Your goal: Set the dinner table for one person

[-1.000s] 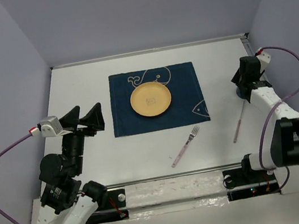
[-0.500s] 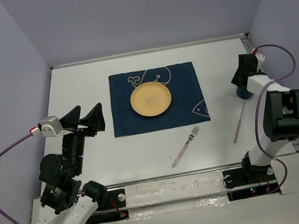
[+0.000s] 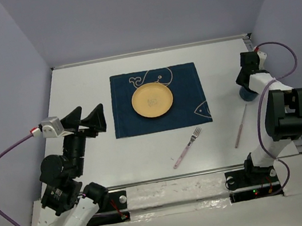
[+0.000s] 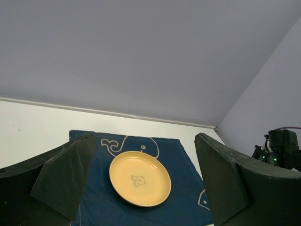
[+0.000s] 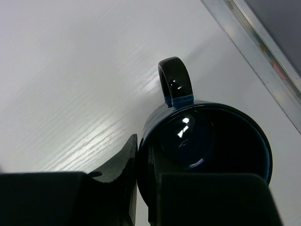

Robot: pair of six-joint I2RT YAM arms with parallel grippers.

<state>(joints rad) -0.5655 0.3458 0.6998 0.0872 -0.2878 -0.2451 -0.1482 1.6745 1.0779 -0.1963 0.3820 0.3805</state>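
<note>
Top camera overlooks the dinner table, plate central; left wrist, high to its left, shares it; right wrist hugs a mug to its right.

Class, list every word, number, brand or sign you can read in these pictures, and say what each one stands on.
There are no readable words or numbers in any view.
On the plate: a small mark in the middle, too small to read.
On the placemat: a whale and a fish drawn in white lines, no letters.
On the mug: plain dark glaze, no label on the parts that show.
</note>
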